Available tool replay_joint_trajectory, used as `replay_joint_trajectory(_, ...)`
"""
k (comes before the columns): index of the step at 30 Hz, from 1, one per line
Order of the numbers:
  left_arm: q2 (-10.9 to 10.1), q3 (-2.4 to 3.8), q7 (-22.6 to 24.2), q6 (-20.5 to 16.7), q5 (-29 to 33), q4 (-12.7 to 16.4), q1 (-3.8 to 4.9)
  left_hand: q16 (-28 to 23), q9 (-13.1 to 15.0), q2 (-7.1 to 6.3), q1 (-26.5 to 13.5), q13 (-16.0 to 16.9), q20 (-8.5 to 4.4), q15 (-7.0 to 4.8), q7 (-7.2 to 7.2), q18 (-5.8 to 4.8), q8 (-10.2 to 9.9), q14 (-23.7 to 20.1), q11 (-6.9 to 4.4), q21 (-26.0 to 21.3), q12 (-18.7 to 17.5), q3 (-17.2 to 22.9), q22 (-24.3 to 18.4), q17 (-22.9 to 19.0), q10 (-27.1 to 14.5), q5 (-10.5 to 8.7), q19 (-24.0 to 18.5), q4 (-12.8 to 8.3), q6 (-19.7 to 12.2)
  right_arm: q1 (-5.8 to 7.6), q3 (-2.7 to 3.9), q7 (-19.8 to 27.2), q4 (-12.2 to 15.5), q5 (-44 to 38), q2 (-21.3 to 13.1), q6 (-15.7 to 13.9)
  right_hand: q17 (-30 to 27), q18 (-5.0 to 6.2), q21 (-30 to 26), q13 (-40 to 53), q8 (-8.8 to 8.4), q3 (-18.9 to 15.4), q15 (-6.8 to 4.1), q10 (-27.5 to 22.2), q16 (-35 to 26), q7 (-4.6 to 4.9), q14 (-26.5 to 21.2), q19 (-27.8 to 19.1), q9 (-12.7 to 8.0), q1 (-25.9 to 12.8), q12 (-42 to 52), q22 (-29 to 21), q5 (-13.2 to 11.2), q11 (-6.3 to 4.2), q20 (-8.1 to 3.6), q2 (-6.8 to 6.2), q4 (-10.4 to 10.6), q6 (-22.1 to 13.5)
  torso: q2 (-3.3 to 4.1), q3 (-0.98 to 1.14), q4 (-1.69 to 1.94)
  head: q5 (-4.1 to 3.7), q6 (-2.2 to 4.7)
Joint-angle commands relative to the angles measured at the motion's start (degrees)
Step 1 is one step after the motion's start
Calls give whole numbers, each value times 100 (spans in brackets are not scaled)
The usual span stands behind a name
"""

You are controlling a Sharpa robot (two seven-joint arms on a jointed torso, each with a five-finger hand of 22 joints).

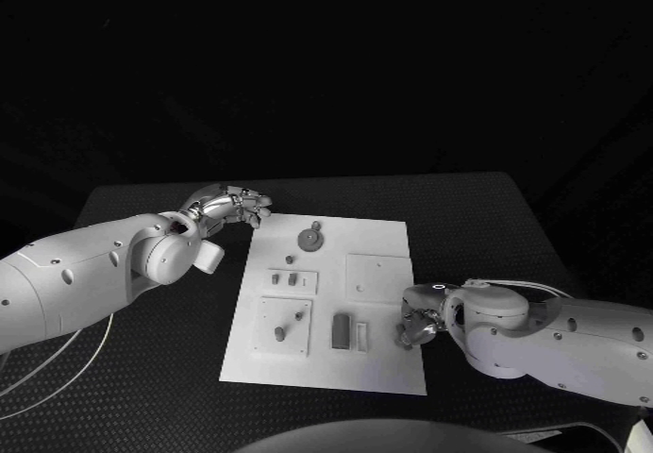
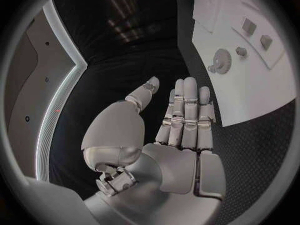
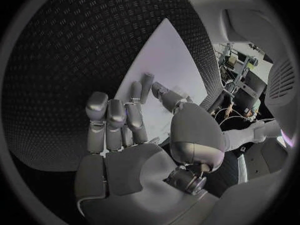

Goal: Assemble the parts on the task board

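2 hands flank the board (image 1: 326, 311): right hand (image 1: 419, 319), fingers curled, a grey part between thumb and index finger, sits nearest the near-right block (image 1: 341, 331); left hand (image 1: 228, 207) hovers flat, empty, far-left.

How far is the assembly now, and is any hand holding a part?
Little looks done: the gear and the dark block lie loose on the task board. The left hand is open beside the board; the right hand rests at its edge, its hold unclear.

Around the brightly lit white task board (image 1: 326, 302) you see dim black surroundings; your wrist views bend its straight edges, with dark rims.
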Motion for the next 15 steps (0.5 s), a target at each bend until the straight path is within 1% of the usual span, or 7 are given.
replay_joint_trajectory(1,2,4,41,45,-10,18,3,-37,10,-14,-38,-9,-103,10,47,-26,-29,-37,5,-38,35,-4,42,5,-41,-7,-19,22,10,-86,-54,-91,-67,-351,36,54,1,274,36,2,-97,33,-36,-38,-34,132,-21,5,-797,128,-47,-10,-32,19,-38,44,-70,-197,-2,-1,-2,2,4)
replay_joint_trajectory(8,-4,4,41,37,-11,21,3,-37,10,-13,-37,-9,-103,10,47,-26,-30,-37,5,-39,35,-4,43,6,-42,-7,-19,22,9,-88,-54,-75,-50,-409,49,74,-18,274,29,-30,-102,161,-30,-84,-82,137,-47,-18,-810,374,-102,-25,-30,24,-29,97,-203,-206,-3,-2,-5,3,12)
replay_joint_trajectory(11,-4,4,42,41,-14,25,3,-37,10,-12,-36,-9,-103,10,47,-26,-30,-37,5,-39,35,-4,44,7,-42,-7,-19,22,9,-90,-53,-69,-47,-419,56,114,-26,274,29,-44,-106,174,-27,-103,-97,142,-57,-23,-815,405,-120,-27,-29,29,-23,109,-229,-210,-1,2,-7,12,14)
replay_joint_trajectory(13,-4,4,44,39,-15,26,3,-37,10,-12,-36,-9,-103,10,47,-26,-31,-37,5,-39,35,-4,44,7,-43,-7,-19,21,8,-90,-53,-75,-49,-421,55,131,-33,274,30,-52,-108,188,-22,-114,-110,144,-65,-28,-822,436,-134,-29,-26,31,-17,133,-254,-211,-2,4,-6,11,16)
replay_joint_trajectory(15,-7,4,41,37,-15,28,3,-37,10,-12,-35,-9,-104,10,47,-26,-31,-37,5,-40,36,-3,45,7,-43,-6,-19,21,8,-90,-53,-81,-52,-421,53,154,-30,274,33,-56,-112,211,-15,-124,-127,147,-68,-41,-836,486,-154,-30,-16,36,-3,196,-314,-206,-2,4,-6,11,15)
